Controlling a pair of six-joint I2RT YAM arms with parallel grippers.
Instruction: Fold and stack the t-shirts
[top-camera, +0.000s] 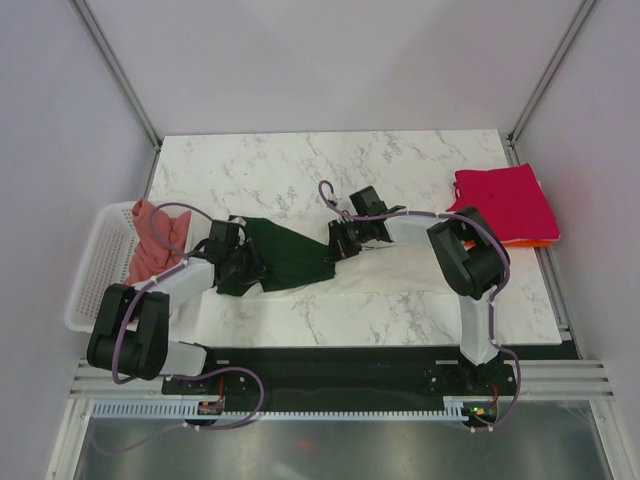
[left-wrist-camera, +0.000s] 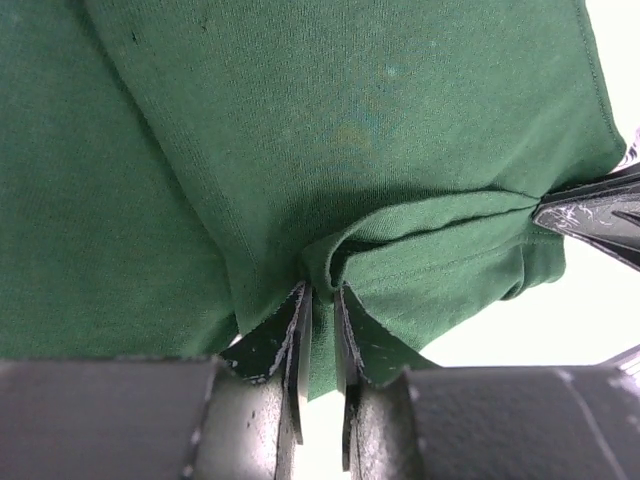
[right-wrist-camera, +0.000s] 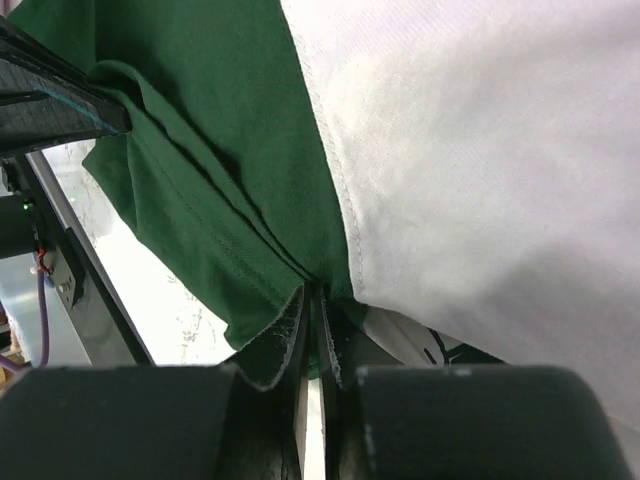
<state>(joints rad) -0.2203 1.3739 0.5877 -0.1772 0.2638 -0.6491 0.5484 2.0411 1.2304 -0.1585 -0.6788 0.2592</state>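
We judge the main risk to be slippage: each gripper bites only a thin bunched fold near its fingertips, so a quick lift or a pull apart could draw the cloth out of 1 grip and leave the garment hanging lopsided. A 2nd risk is contact between the 2 arms, since each wrist view shows the other's finger close by on the same green panel. A 3rd is a crooked fold, because both holds sit at the dark green part while the cream body appears to lie slack to the right, under the right arm. The left gripper (left-wrist-camera: 318, 300) is pinched narrow on a green fold of the cream and green t-shirt (top-camera: 285, 255); the right gripper (right-wrist-camera: 312, 300) is pinched narrow where green meets cream. The shirt lies mid-table, spanning between both grippers. The salmon-pink t-shirt (top-camera: 150, 245) sits in the basket (top-camera: 88, 270) at the left edge; the magenta t-shirt (top-camera: 505, 200) lies folded on the orange t-shirt (top-camera: 530, 242) at the right edge.
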